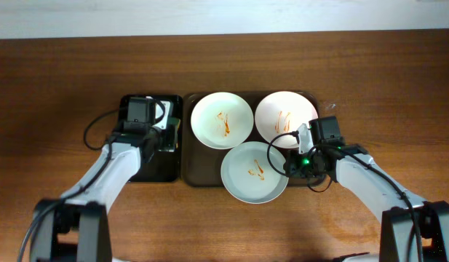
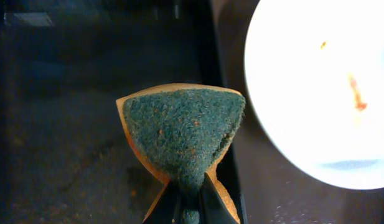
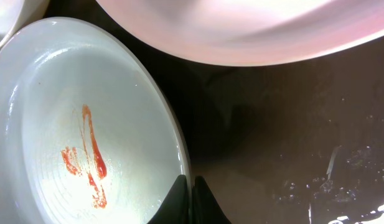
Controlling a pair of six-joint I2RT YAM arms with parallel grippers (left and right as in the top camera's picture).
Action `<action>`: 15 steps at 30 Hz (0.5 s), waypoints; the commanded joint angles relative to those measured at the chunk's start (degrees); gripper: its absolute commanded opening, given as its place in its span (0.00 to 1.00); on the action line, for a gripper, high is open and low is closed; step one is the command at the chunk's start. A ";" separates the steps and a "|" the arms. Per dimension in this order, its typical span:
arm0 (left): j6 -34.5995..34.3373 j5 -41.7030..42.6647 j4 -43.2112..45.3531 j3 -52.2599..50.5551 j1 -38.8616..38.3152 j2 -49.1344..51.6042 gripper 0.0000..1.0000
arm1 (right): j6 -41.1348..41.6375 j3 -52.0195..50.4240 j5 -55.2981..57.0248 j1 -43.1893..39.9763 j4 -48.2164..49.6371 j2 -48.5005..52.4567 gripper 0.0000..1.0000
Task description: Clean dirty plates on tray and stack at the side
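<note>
Three plates lie on the dark brown tray (image 1: 189, 156), each with orange-brown sauce streaks: a white one at back left (image 1: 222, 120), a white one at back right (image 1: 284, 116), and a pale grey-green one at the front (image 1: 253, 172). My left gripper (image 2: 190, 199) is shut on a green-and-orange sponge (image 2: 182, 127) over the black tray (image 1: 153, 169), just left of the back-left plate (image 2: 322, 87). My right gripper (image 3: 190, 193) is shut on the right rim of the pale grey-green plate (image 3: 73, 137), one finger inside and one outside.
The smaller black tray stands left of the brown tray on the wooden table (image 1: 57, 87). The back-right plate's rim (image 3: 241, 31) is close behind my right gripper. Water drops speckle the brown tray floor (image 3: 316, 180).
</note>
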 commanded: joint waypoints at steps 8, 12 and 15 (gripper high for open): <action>-7.45 9.75 1.79 0.70 -1.18 -10.95 0.00 | -0.57 1.18 0.26 0.55 1.99 0.31 0.04; -16.85 22.84 4.31 0.70 -5.86 -10.40 0.00 | -0.55 1.18 0.24 0.55 1.99 0.31 0.04; -24.96 22.99 5.09 0.70 -11.69 -9.01 0.00 | -0.55 1.18 0.26 0.55 1.99 0.31 0.04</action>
